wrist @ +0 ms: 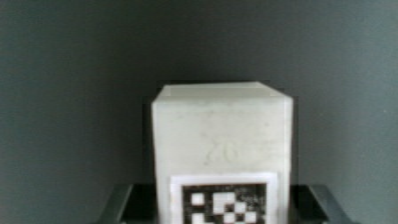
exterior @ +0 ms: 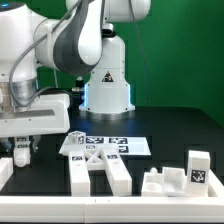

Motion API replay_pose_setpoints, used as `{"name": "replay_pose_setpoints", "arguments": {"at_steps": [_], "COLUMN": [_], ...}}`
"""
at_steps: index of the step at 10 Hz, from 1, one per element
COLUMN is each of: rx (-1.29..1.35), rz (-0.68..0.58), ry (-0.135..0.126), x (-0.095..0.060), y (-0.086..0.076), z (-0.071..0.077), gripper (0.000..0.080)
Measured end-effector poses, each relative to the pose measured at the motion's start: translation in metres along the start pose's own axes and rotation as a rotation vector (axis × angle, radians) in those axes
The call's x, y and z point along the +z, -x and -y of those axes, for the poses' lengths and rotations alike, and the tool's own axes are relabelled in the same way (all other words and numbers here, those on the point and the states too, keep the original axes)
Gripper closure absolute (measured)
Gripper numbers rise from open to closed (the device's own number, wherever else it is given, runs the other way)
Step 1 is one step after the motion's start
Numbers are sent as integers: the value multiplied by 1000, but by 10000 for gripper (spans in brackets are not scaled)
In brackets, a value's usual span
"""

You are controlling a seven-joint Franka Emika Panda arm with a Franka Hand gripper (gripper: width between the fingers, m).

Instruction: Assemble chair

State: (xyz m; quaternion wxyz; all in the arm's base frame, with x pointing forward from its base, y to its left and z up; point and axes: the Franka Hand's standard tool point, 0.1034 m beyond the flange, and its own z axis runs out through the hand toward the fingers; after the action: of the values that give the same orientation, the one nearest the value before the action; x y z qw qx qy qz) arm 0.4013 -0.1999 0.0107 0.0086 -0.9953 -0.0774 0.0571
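Gripper [exterior: 22, 150] sits low at the exterior view's left, pointing straight down over one chair part. In the wrist view the jaws stand either side of a chunky white block [wrist: 219, 125]. Dark fingertips [wrist: 134, 205] flank its tagged end and the tag [wrist: 224, 203] lies between them. Cannot tell whether the pads already press the block or only bracket it: no clear gap shows, and no clear squeeze either.

The block rests on the black table [exterior: 170, 125] at the exterior view's left, apart from the other parts. Further out, long white pieces [exterior: 100, 172] lie bunched just in front of the marker board [exterior: 105, 145]. A notched piece [exterior: 158, 181] is further toward the exterior view's right, and an upright tagged block [exterior: 198, 168] stands just beside it.

Step in hand, as I judge it, is grasping this block for pickup. To do it well:
- Keep the block centred between the jaws, as it looks now.
- Set the pads flat on two opposite side faces, not on an edge.
- Get a firm clamp before any lift, since smooth plastic will likely slip.
- The hold looks close to the tagged end, so the rest of the body may sag or swing.
- Lift straight up and slowly, and watch for twist.
- Stay clear of the bunched pieces when carrying it over.
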Motion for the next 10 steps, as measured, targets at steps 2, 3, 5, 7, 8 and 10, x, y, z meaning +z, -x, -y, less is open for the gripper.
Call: {"name": "replay_pose_setpoints", "arguments": {"at_steps": [2,3,5,7,8,10], "rx": [-42,-134,-388,-479,-524,-720], "rz": [-31,-47,-79,-73,-75,-97], "ry": [-7,-2,46,48,56,71], "x": [-22,-39,-52,-50,-51,-61], "y": [-15,-22,-29,-26,-27,-39], "z": [42,71,89,85,88,147], "gripper": [519,519,519,518,518,518]}}
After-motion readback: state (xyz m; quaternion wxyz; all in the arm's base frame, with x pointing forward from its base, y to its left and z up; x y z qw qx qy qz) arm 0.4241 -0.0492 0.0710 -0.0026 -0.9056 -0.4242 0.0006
